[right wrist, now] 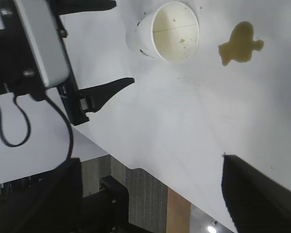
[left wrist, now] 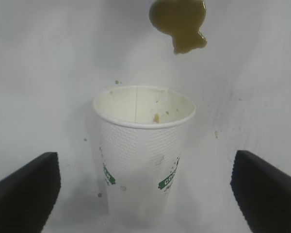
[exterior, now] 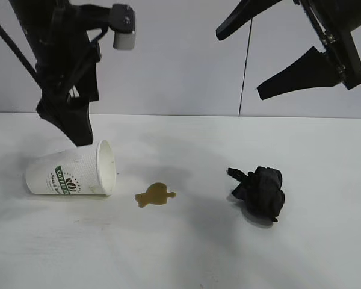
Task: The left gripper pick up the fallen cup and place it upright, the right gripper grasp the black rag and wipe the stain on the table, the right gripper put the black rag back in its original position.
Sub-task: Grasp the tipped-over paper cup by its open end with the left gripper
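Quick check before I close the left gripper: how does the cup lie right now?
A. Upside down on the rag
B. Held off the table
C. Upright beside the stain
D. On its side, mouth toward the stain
D: the cup lies on its side on the table, its open mouth facing the stain, with the open left gripper just above it.

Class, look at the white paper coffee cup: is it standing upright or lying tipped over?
Tipped over. The white paper coffee cup lies on its side on the white table, its open mouth facing the yellowish-brown stain.
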### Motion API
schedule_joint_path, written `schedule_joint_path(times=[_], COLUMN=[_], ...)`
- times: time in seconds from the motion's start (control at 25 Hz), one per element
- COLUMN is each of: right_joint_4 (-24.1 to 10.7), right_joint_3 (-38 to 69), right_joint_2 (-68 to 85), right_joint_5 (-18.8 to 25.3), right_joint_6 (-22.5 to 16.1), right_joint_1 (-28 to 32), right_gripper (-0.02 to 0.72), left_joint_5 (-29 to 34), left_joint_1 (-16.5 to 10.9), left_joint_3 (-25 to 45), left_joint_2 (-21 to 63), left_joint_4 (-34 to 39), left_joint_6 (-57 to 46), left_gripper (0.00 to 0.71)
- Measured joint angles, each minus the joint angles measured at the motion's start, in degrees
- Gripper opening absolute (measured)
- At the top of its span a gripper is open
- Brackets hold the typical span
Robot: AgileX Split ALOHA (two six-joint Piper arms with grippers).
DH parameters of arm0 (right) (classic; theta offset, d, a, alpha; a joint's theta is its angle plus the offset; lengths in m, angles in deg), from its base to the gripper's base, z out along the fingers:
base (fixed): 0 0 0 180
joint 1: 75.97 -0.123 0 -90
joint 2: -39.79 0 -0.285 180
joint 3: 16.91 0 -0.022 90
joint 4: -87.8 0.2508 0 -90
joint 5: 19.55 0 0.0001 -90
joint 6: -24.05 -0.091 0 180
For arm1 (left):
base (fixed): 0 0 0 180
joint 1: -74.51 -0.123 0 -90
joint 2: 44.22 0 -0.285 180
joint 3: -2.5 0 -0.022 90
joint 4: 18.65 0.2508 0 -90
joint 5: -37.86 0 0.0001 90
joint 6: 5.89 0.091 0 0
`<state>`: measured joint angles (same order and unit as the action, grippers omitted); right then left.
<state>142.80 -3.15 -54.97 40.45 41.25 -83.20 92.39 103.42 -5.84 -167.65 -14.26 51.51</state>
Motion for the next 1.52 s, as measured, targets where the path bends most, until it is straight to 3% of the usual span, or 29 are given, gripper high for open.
schedule_joint_path(times=[0.56,1.44,1.52], right_joint_4=[0.0,0.0,0.0], right_joint_3=[0.0,0.0,0.0], right_joint_2=[0.0,0.0,0.0], right_joint_5=[0.0,-1.41,-1.41], right_joint_6=[0.0,0.0,0.0], right_joint_1=[0.0,0.0,0.0], right_gripper=[0.544,0.544,0.544], left_joint_5=[-3.8,-5.33,-5.33], left_joint_1=[0.06,1.02,1.02], left_joint_3=[0.0,0.0,0.0], left_joint_2=[-5.61,-7.56,-7.56], left_joint_4=[4.94,5.02,5.02], left_joint_6=[0.35,1.49,1.23], left_gripper=[0.686,0.686,0.659])
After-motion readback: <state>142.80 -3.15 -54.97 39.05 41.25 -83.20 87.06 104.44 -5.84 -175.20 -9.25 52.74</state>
